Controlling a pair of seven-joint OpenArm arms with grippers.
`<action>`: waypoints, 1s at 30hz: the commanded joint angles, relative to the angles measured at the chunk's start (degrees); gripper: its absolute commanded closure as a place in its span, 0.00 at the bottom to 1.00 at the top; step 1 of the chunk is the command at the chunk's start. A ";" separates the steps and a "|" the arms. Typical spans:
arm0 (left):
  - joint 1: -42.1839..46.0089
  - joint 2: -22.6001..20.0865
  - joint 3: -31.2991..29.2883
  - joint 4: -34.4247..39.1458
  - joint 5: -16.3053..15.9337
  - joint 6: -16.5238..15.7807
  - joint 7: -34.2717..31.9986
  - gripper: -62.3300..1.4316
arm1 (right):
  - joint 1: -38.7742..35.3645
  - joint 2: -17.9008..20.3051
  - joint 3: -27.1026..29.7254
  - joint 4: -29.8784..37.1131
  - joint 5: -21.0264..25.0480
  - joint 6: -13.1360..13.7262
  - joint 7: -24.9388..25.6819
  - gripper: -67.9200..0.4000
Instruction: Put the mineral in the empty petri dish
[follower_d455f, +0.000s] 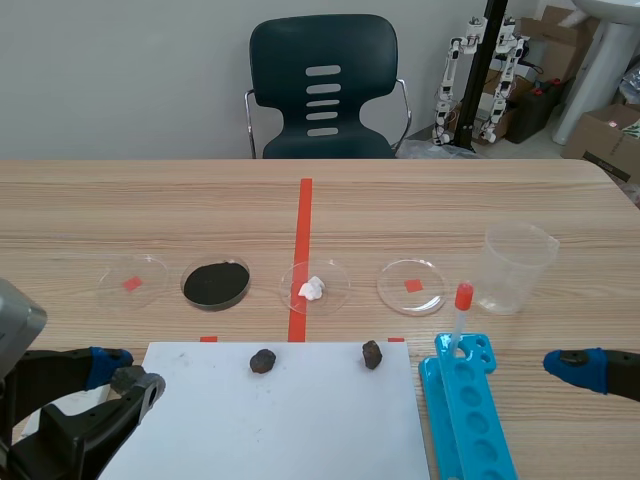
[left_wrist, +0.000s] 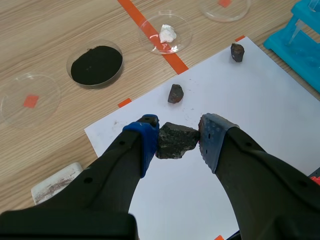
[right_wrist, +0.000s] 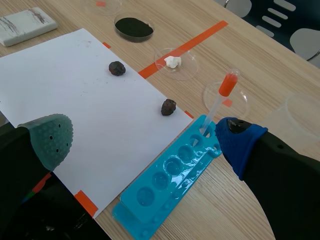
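The left gripper (left_wrist: 178, 136), sitting at the scene's lower left, is clamping the dark mineral (left_wrist: 175, 140) between its pads (left_wrist: 146, 142) above the white paper (left_wrist: 260, 115). The right gripper (right_wrist: 145, 142), at the scene's lower right edge, is hanging with its fingers spread wide, holding nothing, beside the blue rack (right_wrist: 170, 185). Across the scene's middle, four dishes are sitting in a row: an empty petri dish (follower_d455f: 133, 280) at far left, a black-powder dish (follower_d455f: 215, 283), a white-lump dish (follower_d455f: 314, 286), and a second empty dish (follower_d455f: 412, 286) right of centre.
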 joint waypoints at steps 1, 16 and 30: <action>-0.33 -0.02 -0.31 1.66 0.04 0.13 -1.03 0.82 | 0.02 0.15 0.52 0.50 0.63 -0.15 0.81 0.13; -0.31 -0.02 -0.31 1.66 0.04 0.13 -1.01 0.82 | 0.02 0.15 0.52 0.50 0.63 -0.15 0.81 0.13; -1.64 0.02 -0.31 1.29 -1.79 0.13 -0.50 0.82 | 0.02 0.15 0.52 0.50 0.63 -0.15 0.81 0.13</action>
